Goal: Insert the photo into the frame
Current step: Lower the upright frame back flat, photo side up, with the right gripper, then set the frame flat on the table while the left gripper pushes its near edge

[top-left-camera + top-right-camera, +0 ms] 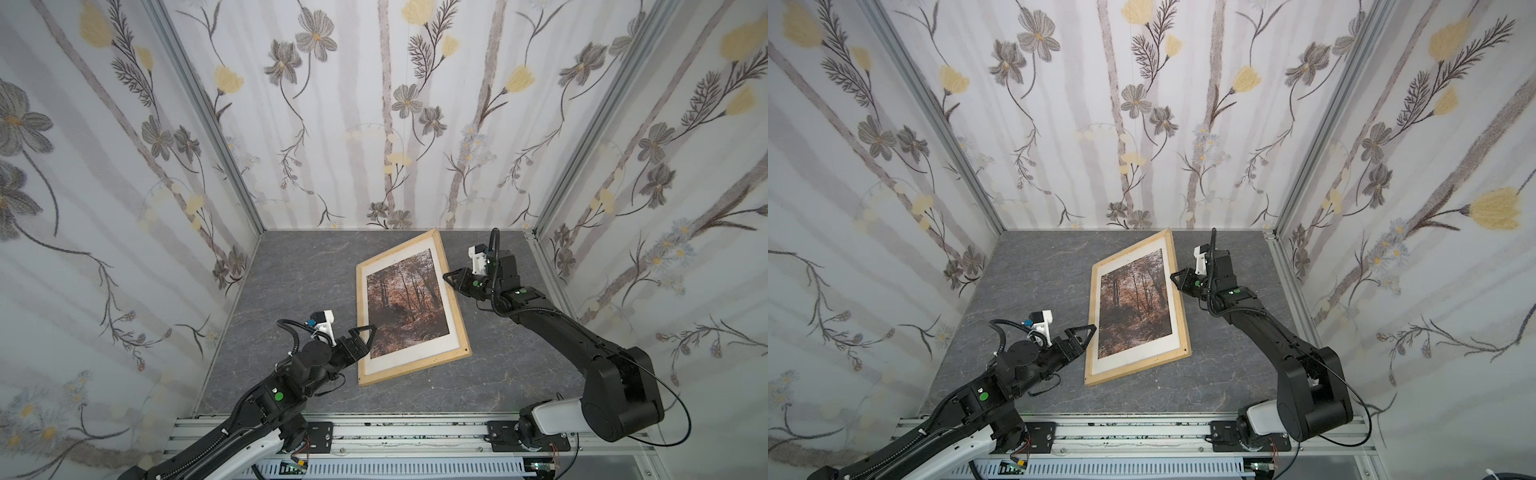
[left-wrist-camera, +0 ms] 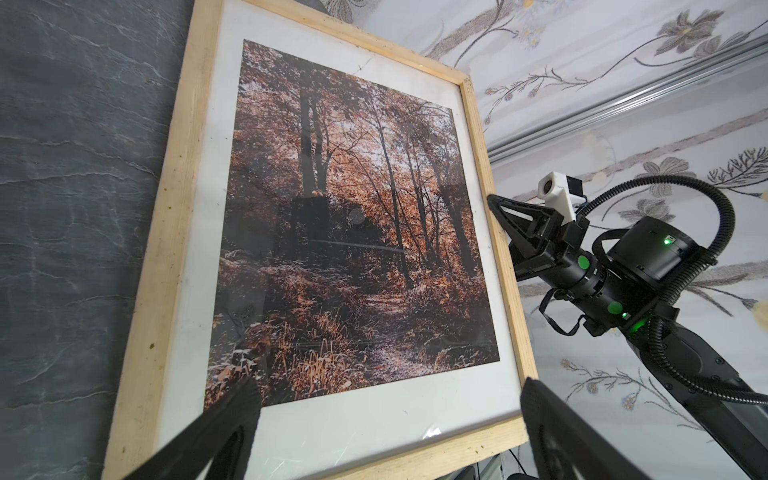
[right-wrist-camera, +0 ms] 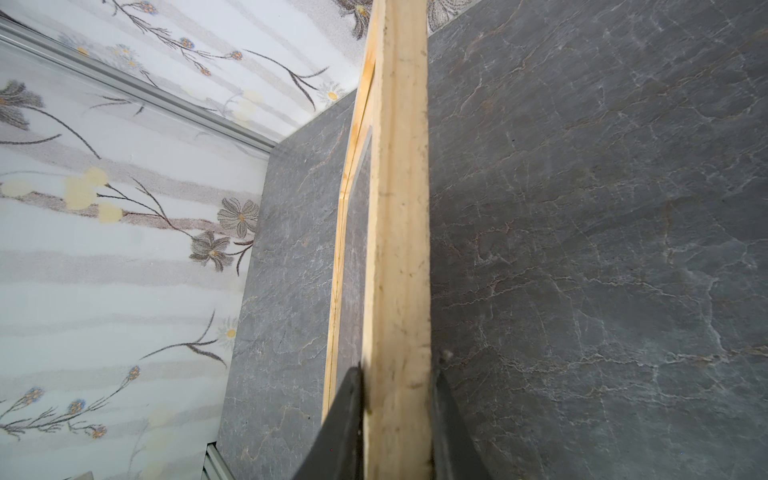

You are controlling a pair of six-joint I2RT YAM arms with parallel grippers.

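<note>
Right fingers [image 3: 345, 424] clamp the frame [image 1: 415, 365] by its raised edge, tipping it off the bench [image 1: 299, 282]. The photo [image 1: 405, 299] sits inside. Left fingers [image 2: 232, 415], spread wide, look ready to steady it.

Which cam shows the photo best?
Left wrist view: the photo fills it, forest and white border sharp inside the frame. Both top views show it small; the right wrist view sees only the frame's edge.
</note>
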